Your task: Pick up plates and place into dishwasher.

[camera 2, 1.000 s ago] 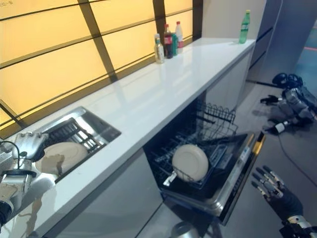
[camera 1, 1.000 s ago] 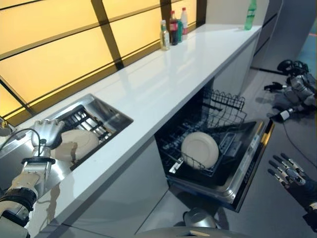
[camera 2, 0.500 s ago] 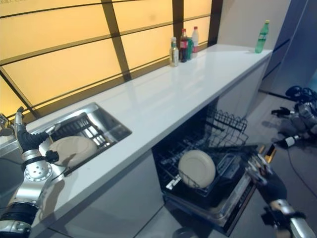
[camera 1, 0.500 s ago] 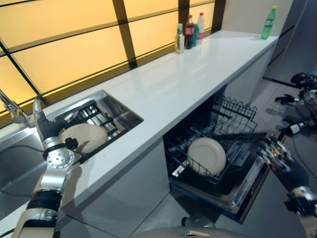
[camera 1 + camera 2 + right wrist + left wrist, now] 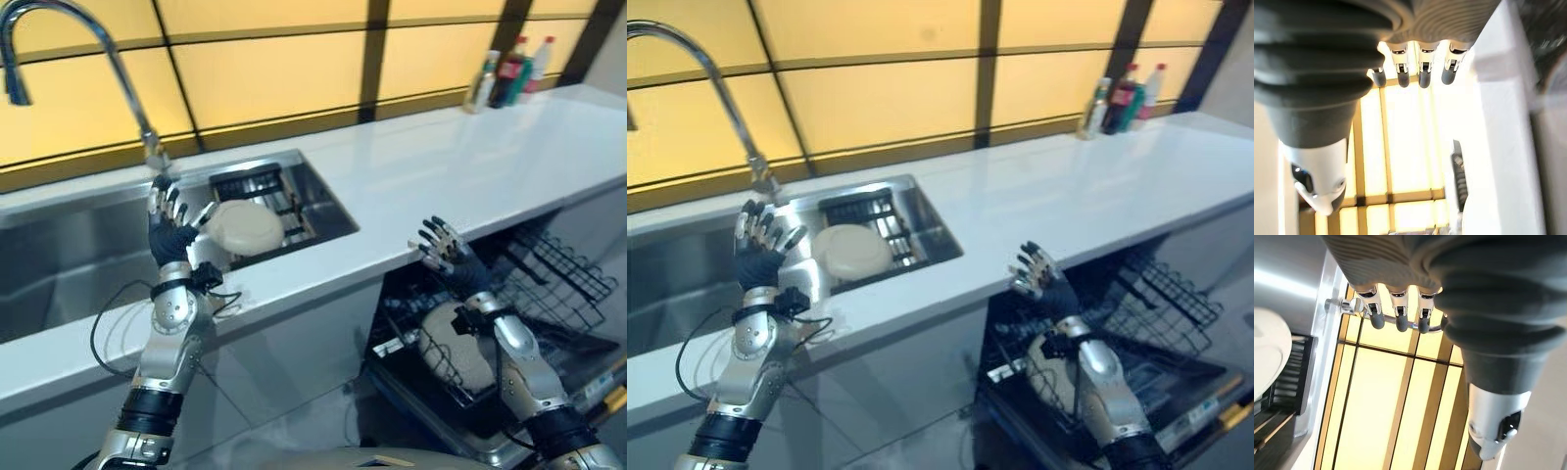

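1. Our left hand [image 5: 169, 227] stands fingers straight and spread, holding nothing
2. The plate [image 5: 242, 227] lies in the sink [image 5: 88, 257], just beside it on the thumb side
3. Our right hand [image 5: 443, 257], also spread, hovers well apart over the dishwasher [image 5: 549, 323]

No readable text, labels or numbers anywhere.

The small coloured bottles [image 5: 507, 73] standing at the far end of the white counter [image 5: 460, 162] carry labels, but these are too small and blurred to make out. The cream round plate [image 5: 244, 226] in the steel sink [image 5: 88, 264], the curved steel tap [image 5: 59, 49] and the black wire dishwasher rack [image 5: 554, 284] show no markings or signs.
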Controlling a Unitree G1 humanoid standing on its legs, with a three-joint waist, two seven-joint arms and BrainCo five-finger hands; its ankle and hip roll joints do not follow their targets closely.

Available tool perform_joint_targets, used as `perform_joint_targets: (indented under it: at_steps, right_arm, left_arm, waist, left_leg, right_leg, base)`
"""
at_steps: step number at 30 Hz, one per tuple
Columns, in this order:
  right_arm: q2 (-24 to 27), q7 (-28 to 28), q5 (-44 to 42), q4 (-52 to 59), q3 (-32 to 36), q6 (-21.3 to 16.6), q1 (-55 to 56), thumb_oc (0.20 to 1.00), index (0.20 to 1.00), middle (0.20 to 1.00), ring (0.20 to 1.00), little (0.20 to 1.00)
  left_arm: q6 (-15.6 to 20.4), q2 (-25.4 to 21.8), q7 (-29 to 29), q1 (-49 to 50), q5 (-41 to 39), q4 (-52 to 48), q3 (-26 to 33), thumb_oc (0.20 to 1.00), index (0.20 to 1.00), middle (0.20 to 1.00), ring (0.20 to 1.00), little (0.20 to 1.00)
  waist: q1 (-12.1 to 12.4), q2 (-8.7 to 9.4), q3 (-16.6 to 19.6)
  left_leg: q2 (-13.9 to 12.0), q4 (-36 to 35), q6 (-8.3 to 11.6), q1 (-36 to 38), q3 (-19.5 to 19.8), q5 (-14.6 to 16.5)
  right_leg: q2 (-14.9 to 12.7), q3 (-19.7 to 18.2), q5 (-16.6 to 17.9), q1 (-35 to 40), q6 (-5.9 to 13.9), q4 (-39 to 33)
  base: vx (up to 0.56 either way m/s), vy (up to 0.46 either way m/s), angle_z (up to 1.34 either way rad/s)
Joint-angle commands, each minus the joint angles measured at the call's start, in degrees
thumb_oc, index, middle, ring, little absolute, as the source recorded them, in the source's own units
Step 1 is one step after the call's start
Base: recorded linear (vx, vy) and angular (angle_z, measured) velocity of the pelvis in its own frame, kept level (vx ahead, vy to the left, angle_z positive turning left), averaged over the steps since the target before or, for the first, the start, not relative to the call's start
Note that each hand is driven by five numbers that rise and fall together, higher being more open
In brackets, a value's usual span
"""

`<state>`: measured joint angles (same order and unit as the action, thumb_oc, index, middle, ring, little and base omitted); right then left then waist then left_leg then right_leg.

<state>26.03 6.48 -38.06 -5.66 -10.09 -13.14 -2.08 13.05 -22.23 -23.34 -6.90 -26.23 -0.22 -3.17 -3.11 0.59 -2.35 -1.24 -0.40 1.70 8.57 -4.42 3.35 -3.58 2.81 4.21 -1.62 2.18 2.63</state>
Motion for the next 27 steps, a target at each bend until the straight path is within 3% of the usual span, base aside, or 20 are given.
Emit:
perform_joint_targets:
  at_steps: [1, 6, 9, 13, 18, 21, 25, 27]
  right_arm:
    - [-2.94, -1.41, -2.12, 2.6, -1.03, -6.33, -4.96, 1.0, 1.0, 1.0, 1.0, 1.0]
    - [-5.2, -6.43, -0.39, 5.23, 0.05, -9.88, -7.39, 1.0, 1.0, 1.0, 1.0, 1.0]
    - [-4.82, -7.0, 5.19, 5.44, -0.79, -9.12, -11.96, 1.0, 1.0, 1.0, 1.0, 1.0]
    - [-2.44, -5.35, 6.53, 4.31, -1.84, -5.88, -16.36, 1.0, 1.0, 1.0, 1.0, 1.0]
    - [-2.38, -4.34, 1.48, 4.32, -0.8, -2.03, -13.21, 1.0, 1.0, 1.0, 1.0, 1.0]
    - [-3.56, -3.84, 1.96, 4.42, -1.1, -2.35, -11.43, 1.0, 1.0, 1.0, 1.0, 1.0]
    - [-4.67, -3.35, 1.83, 3.05, -2.49, -2.99, -12.07, 1.0, 1.0, 1.0, 1.0, 1.0]
    - [-4.65, -3.21, 2.43, 2.05, -2.9, -3.75, -12.55, 1.0, 1.0, 1.0, 1.0, 1.0]
  left_arm:
    - [1.02, -1.18, 3.92, -3.17, -0.18, -2.32, 1.36, 1.0, 1.0, 1.0, 1.0, 1.0]
    - [0.61, -0.31, 3.93, -4.61, -0.23, 0.14, 0.99, 1.0, 1.0, 1.0, 1.0, 1.0]
    - [0.64, -0.16, 3.97, -6.28, -0.95, 1.19, 0.02, 1.0, 1.0, 1.0, 1.0, 1.0]
    - [1.09, 0.82, 6.99, -5.99, -0.75, 2.26, -0.62, 1.0, 1.0, 1.0, 1.0, 1.0]
    - [0.76, 1.14, 7.11, -4.62, 1.68, 2.08, -0.75, 1.0, 1.0, 1.0, 1.0, 1.0]
    - [0.9, 1.02, 6.88, -4.35, 0.41, 1.65, -0.45, 1.0, 1.0, 1.0, 1.0, 1.0]
    - [1.09, 1.05, 6.25, -6.48, 0.87, 2.74, -1.71, 1.0, 1.0, 1.0, 1.0, 1.0]
    - [0.59, 1.07, 6.87, -7.5, 1.23, 2.92, -2.42, 1.0, 1.0, 1.0, 1.0, 1.0]
  waist:
    - [-0.38, 1.29, 0.1]
    - [-0.85, 0.44, 0.39]
    - [-0.64, 0.09, 0.6]
    - [0.48, 0.46, 0.94]
    - [0.4, 0.77, 1.08]
    - [0.42, 0.83, 0.5]
    - [0.25, 1.12, -0.85]
    - [0.13, 0.98, -2.07]
  left_leg:
    - [1.32, 1.39, -2.88, -4.61, 1.07, -1.66]
    - [2.03, 0.31, -3.3, -3.64, 0.97, -1.17]
    - [2.61, 0.08, -3.28, -3.58, 1.17, -1.13]
    - [3.18, 1.67, -3.32, -4.76, 1.72, -0.65]
    - [3.7, 1.93, -4.03, -5.01, 1.98, -0.44]
    - [4.21, 2.38, -4.67, -5.35, 2.33, -0.02]
    - [5.0, 2.71, -5.99, -5.82, 2.51, 0.33]
    - [5.28, 3.79, -6.69, -6.36, 2.21, 0.66]
  right_leg:
    - [-0.7, -1.35, -4.47, 3.68, 3.15, 2.02]
    - [-1.05, -1.94, -4.13, 3.91, 3.46, 1.32]
    - [-1.28, -2.33, -3.31, 4.01, 3.78, 0.36]
    - [-1.36, -2.9, -2.94, 3.2, 3.85, 0.8]
    - [-1.49, -3.38, -2.89, 2.65, 3.98, 1.5]
    - [-1.94, -4.08, -2.95, 1.9, 4.39, 2.52]
    - [-2.96, -4.53, -2.09, -0.44, 5.38, 7.78]
    - [-3.68, -4.53, -0.11, -2.85, 5.3, 14.25]
  base:
    - [-0.05, 0.057, 0.23]
    - [-0.04, 0.06, 0.03]
    - [-0.07, 0.038, -0.04]
    - [-0.06, 0.03, -0.03]
    - [0.0, 0.068, 0.01]
    - [-0.05, 0.094, 0.0]
    - [-0.11, 0.125, -0.01]
    - [-0.11, 0.125, 0.09]
